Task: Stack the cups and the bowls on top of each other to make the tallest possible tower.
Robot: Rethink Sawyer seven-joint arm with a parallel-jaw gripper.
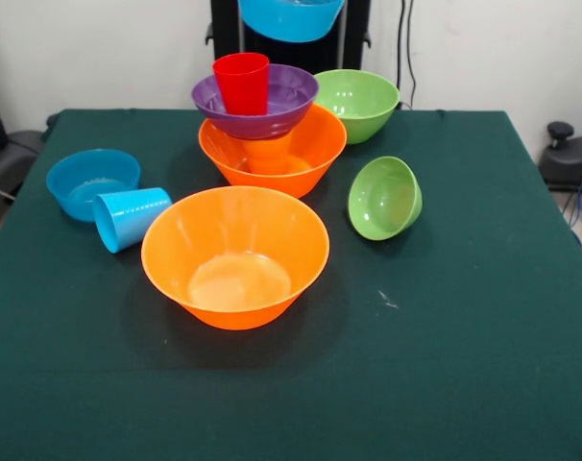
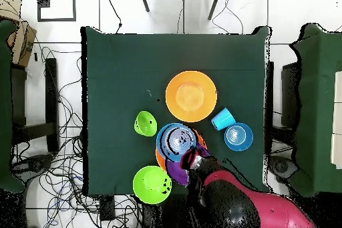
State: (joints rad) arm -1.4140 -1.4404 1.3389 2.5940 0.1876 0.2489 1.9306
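On the left of the dark green cloth table sits a small blue bowl, round and shiny, open side up. Just beside it a light blue cup lies tipped over on its side, and its open mouth points to the left. It almost touches the big bowl next to it.

That big orange bowl stands alone near the middle, smooth and glossy, with a wide rim and a flat round bottom.

Behind it is the tower. At the bottom is another large orange bowl. An orange cup stands inside it, a purple bowl rests on the cup, and a red cup stands up straight inside the purple bowl.

High above the tower, at the top edge, hangs a second small blue bowl, held up in the air by the gripper. I cannot tell how its fingers grip, because they are out of view.

To the right a small green bowl is tilted on its side. Farther back a large green bowl sits upright, close to the tower
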